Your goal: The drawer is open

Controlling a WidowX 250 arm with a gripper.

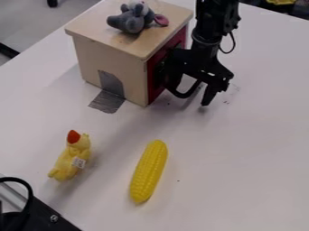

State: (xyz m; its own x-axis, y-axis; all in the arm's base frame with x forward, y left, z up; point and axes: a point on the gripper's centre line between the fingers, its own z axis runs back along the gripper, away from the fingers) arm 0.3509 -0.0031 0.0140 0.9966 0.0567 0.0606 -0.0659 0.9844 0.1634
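- White table (241, 158) — its pale top spreads under everything else listed here.
- Wooden box (111, 58), standing upright towards the table's far left part, with a light top and plain sides. The drawer's place is hard to make out: a red front (154, 88) is set in the box's right-hand side, partly behind the gripper, and I cannot tell how far any drawer is out.
- Black robot arm (208, 27), coming down from the top edge just right of the box. Its gripper (189, 94) hangs low beside the red front; whether it is released, clenched or grasping something, I cannot tell.
- Black piece of equipment (45, 219) with a curved cable, in the lower left corner.
- Yellow corn cob (148, 171), lying on the table nearer the camera, its upper end slanting to the right.
- Grey plush toy (129, 20) with a pink ear, resting on the box top near its far edge.
- Yellow toy duck (75, 153), lying left of the corn and apart from it — orange-red beak, small white tag.
- Grey tape (111, 85), running down the box's near side onto the table.
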